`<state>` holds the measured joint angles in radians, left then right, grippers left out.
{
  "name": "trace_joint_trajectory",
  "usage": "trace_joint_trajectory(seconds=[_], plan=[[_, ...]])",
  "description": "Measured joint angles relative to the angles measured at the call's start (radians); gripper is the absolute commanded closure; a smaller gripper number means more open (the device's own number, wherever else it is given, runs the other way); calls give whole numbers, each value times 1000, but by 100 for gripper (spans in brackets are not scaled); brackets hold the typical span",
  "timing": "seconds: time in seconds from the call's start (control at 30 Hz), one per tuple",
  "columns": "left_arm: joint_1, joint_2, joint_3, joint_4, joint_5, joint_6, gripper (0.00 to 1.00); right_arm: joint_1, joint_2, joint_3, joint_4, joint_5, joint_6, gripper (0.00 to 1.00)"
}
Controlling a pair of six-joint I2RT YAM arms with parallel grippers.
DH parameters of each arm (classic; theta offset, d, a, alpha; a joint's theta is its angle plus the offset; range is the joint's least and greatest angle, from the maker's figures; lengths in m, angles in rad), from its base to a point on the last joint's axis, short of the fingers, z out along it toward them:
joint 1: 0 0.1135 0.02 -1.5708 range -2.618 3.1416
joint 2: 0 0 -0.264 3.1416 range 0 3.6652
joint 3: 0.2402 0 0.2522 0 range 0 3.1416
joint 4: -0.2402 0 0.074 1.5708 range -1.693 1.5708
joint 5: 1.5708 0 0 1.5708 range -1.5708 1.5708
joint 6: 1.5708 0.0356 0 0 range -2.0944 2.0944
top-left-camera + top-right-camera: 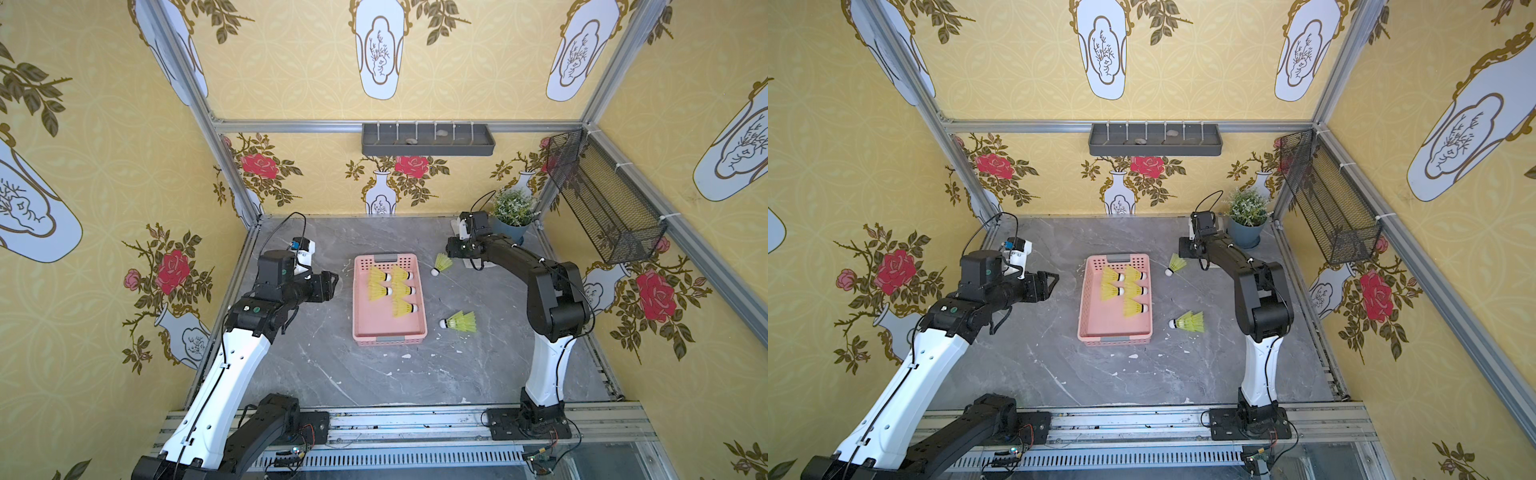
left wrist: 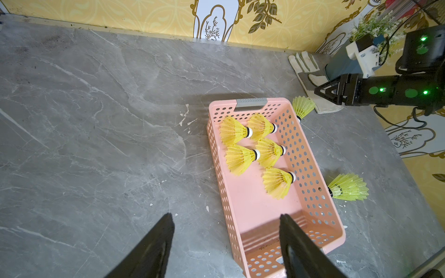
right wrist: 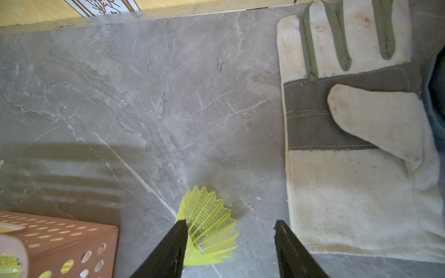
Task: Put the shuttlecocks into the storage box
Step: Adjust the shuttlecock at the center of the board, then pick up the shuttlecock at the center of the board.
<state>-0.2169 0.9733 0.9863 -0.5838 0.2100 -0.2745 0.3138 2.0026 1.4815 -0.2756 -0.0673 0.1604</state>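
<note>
Shuttlecocks [image 1: 405,308], five of them, lie inside the pink storage box [image 1: 382,326] between the two claws. The right claw [image 3: 230,223] stands open low over the bench [image 1: 374,374], a sixth shuttlecock [image 3: 209,228] lying loose against one of its fingers and a work glove [image 3: 349,192] just beside. A seventh shuttlecock [image 1: 461,321] lies well apart from that claw. The left claw [image 2: 226,215] hangs open beside the box, holding nothing.

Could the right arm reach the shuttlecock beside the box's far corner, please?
Probably yes: the right gripper hangs open over that shuttlecock; nothing lies between, and the glove and storage box sit aside.
</note>
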Motion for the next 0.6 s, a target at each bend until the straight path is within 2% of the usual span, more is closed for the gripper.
trace_joint_trajectory(seconds=[0.17, 0.33, 0.6], plan=[[1, -1, 0, 0, 0, 0, 29, 8, -51, -51, -13, 0, 70, 37], [6, -1, 0, 0, 0, 0, 29, 73, -92, -130, -6, 2, 169, 33], [9, -1, -1, 0, 8, -7, 29, 161, -48, -148, 39, 82, 328, 33]])
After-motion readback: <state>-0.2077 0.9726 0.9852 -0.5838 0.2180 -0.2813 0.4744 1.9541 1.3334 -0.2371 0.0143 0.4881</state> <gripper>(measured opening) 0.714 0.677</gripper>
